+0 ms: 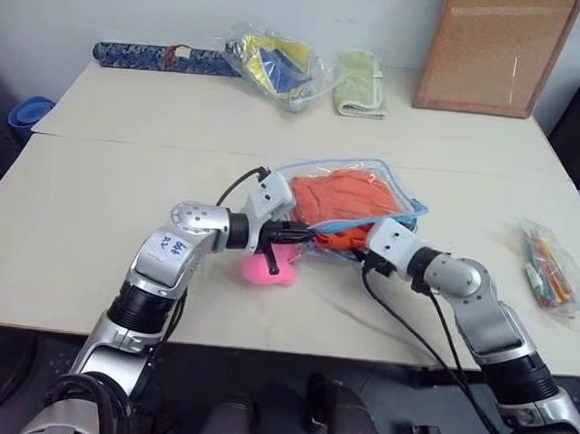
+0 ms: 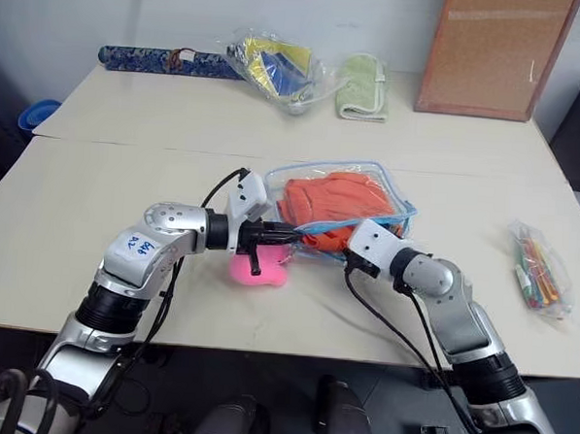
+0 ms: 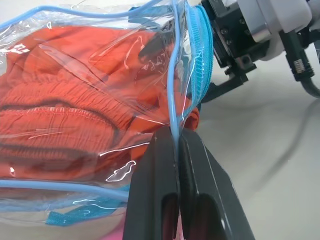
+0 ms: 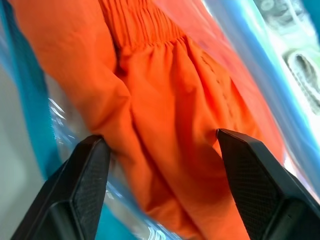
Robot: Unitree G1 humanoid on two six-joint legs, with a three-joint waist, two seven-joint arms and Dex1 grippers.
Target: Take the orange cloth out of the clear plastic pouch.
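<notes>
orange cloth [image 1: 341,202] inside clear plastic pouch [image 1: 394,179]

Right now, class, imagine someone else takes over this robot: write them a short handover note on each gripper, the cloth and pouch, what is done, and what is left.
Left gripper: shut on the light blue zipper edge of the clear plastic pouch, holding its mouth up.
Right gripper: open, fingers either side of the bright orange cloth at the pouch mouth, not yet closed on it.
Pouch lies on the beige table, beside a small pink plush lump.
Done: pouch open and held.
Left: grip the cloth, pull it out.
</notes>
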